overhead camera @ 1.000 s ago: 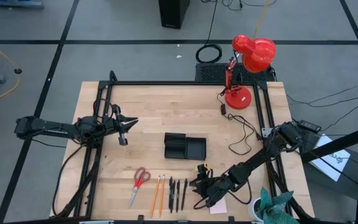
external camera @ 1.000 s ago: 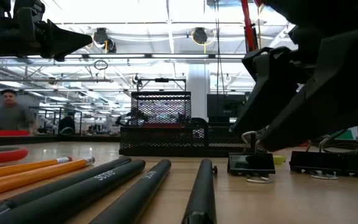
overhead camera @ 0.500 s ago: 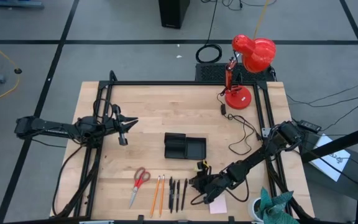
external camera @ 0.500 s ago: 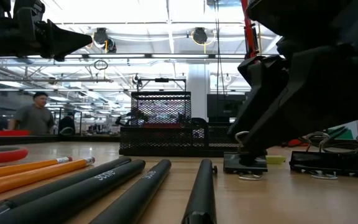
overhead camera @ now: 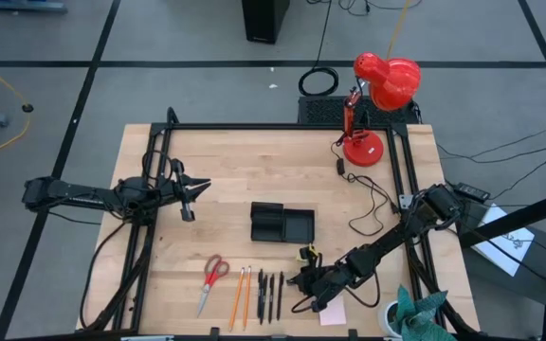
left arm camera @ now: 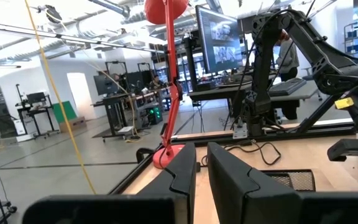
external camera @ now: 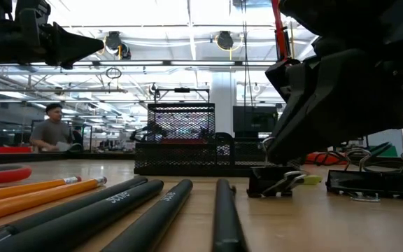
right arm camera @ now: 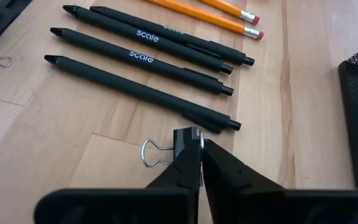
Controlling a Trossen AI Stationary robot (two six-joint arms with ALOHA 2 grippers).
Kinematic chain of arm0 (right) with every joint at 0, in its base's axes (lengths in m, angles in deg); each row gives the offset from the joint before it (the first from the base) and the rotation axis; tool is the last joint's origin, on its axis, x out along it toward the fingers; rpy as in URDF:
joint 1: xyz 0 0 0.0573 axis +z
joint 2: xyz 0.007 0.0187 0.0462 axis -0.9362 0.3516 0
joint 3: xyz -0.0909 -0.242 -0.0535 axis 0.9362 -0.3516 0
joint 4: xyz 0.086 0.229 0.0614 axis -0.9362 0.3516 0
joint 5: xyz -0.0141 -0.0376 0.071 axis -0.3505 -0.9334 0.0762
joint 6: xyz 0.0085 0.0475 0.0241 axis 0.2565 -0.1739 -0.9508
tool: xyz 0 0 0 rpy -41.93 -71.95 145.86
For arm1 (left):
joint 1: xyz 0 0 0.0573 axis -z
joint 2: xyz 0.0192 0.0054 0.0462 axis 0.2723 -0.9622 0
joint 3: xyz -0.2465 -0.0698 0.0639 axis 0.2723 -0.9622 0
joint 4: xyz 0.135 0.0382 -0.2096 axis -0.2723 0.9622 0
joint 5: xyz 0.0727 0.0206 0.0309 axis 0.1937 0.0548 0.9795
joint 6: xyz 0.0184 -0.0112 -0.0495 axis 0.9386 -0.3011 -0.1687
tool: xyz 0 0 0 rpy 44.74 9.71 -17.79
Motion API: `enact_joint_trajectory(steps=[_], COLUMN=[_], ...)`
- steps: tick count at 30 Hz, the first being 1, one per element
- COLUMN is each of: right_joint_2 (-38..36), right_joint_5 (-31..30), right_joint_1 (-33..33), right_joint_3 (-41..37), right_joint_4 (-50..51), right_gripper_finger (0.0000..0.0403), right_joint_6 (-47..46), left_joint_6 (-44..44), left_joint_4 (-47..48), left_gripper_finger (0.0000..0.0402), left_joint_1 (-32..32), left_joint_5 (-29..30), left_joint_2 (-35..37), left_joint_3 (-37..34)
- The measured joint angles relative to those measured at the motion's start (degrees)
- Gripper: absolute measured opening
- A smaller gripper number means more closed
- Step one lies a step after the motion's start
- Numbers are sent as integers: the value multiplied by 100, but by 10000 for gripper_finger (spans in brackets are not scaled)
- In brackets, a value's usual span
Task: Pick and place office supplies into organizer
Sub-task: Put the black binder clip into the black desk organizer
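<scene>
The small black rectangular plastic organizer tray (overhead camera: 282, 224) sat near the middle of the wooden table (overhead camera: 254, 161); its divided compartments showed nothing discernible inside. Along the near edge, from left to right, lay the red-handled scissors (overhead camera: 212, 281), two orange pencils (overhead camera: 241, 296), four black pens (overhead camera: 271, 295) and the pink sticky-note pad (overhead camera: 332, 314). The left gripper (overhead camera: 191, 194) hung above the table's left side, well apart from the supplies, fingers nearly together and holding nothing. The right gripper (right arm camera: 199, 149) was down just right of the pens, its fingers pinched shut on a small black binder clip (right arm camera: 180, 142), tilted against the tabletop.
</scene>
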Motion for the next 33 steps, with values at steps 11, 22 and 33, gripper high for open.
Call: enact_joint_trajectory(steps=[11, 22, 33], right_joint_2=[-821, -592, -429], right_joint_5=[-938, -1221, -1075], right_joint_1=[94, -642, -1287], right_joint_3=[194, 684, 693], right_joint_4=[44, -153, 57], right_gripper_finger=[2, 1, 0], right_joint_6=[798, 1582, 1286], left_joint_6=[0, 15, 35], left_joint_4=[7, 2, 20], left_gripper_finger=[49, 49, 49], left_joint_1=[2, 2, 2], left_joint_5=[0, 0, 0], left_joint_2=[0, 1, 1], left_joint_3=[0, 0, 0])
